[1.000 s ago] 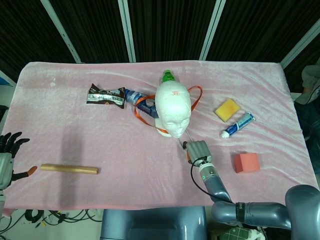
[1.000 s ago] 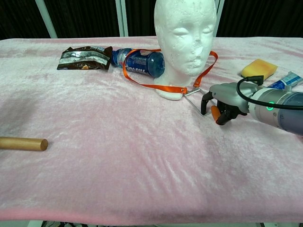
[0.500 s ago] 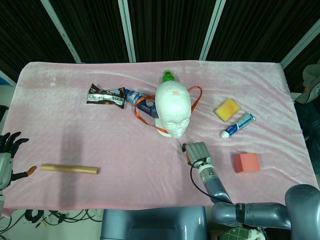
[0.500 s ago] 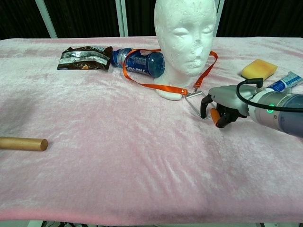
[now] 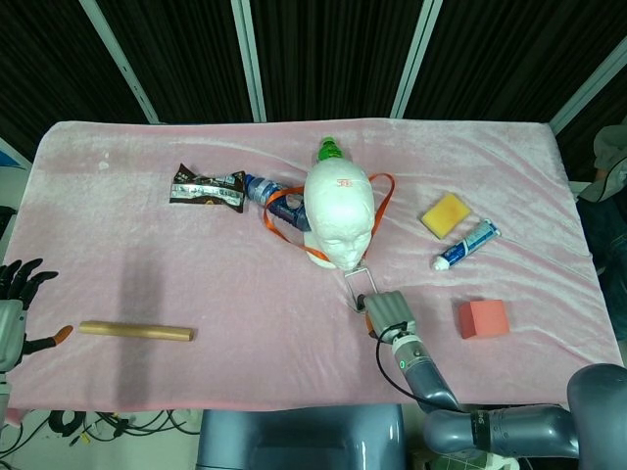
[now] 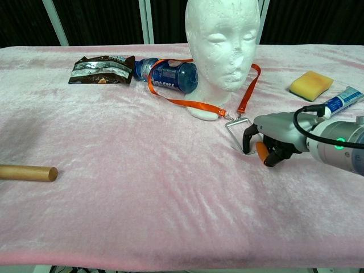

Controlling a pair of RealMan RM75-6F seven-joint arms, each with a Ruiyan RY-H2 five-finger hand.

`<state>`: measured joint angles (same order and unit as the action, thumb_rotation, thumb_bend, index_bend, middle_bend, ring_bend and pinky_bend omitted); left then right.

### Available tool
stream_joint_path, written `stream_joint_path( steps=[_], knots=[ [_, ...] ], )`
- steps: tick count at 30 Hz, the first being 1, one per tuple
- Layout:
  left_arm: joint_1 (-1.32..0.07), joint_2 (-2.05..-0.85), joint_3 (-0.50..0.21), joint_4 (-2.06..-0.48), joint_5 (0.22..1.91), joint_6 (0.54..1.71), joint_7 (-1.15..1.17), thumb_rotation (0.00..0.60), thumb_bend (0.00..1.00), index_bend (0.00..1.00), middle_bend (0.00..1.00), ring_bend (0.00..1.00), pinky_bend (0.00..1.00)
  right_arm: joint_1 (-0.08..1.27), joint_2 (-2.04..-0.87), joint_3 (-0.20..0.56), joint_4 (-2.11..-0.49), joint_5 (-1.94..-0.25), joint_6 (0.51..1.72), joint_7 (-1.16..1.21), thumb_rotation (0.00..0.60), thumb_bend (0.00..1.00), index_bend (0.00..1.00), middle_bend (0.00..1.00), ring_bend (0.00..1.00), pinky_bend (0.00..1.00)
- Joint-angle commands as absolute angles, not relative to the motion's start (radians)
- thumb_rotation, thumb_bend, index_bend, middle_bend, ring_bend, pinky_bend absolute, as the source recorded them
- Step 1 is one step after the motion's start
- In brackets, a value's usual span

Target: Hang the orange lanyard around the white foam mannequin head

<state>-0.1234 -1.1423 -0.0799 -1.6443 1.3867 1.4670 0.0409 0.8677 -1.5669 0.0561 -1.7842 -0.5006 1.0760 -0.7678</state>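
The white foam mannequin head (image 5: pixel 338 211) (image 6: pixel 223 40) stands upright mid-table. The orange lanyard (image 5: pixel 284 201) (image 6: pixel 187 102) loops behind it, with one strap on each side of the neck. Both straps meet at a clear badge holder (image 5: pixel 360 284) (image 6: pixel 237 126) lying in front of the base. My right hand (image 5: pixel 387 311) (image 6: pixel 273 136) sits just in front of the head and pinches the near corner of that holder. Far off at the table's left edge, my left hand (image 5: pixel 15 294) holds nothing, its fingers spread.
A blue bottle (image 5: pixel 269 191) (image 6: pixel 168 74) lies against the head's left side, beside a brown snack packet (image 5: pixel 208 189). A wooden rod (image 5: pixel 135 331) lies front left. A yellow sponge (image 5: pixel 446 214), a toothpaste tube (image 5: pixel 467 244) and a pink block (image 5: pixel 484 318) are to the right.
My right hand has drawn back toward the table's front edge, dragging the badge holder with it. The right strap now hangs straighter down the neck. The left hand has not moved.
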Motion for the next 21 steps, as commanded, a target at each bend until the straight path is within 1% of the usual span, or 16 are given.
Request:
stream_joint_path(
  steps=[1,5,10,21],
  knots=[
    [-0.122,-1.143,-0.083,-1.643,1.385,1.469,0.039,0.600,0.04,0.23,0.11,0.00,0.00,0.863,-1.571,0.045,-1.806,-0.515,1.082,-0.766,0.600,0.87,0.45,0.93,0.91,0.81],
    [-0.122,-1.141,-0.083,-1.643,1.387,1.465,0.036,0.600,0.04,0.23,0.11,0.00,0.00,0.857,-1.578,0.035,-1.832,-0.542,1.098,-0.765,0.600,0.87,0.47,0.93,0.91,0.82],
    [-0.122,-1.141,-0.086,-1.642,1.384,1.462,0.033,0.600,0.04,0.23,0.11,0.00,0.00,0.855,-1.584,0.041,-1.847,-0.546,1.116,-0.763,0.600,0.87,0.51,0.93,0.92,0.82],
    [-0.118,-1.141,-0.091,-1.641,1.387,1.469,0.031,0.600,0.04,0.23,0.11,0.00,0.00,0.856,-1.557,0.000,-1.930,-0.541,1.119,-0.792,0.600,0.87,0.52,0.93,0.92,0.82]
  ],
)
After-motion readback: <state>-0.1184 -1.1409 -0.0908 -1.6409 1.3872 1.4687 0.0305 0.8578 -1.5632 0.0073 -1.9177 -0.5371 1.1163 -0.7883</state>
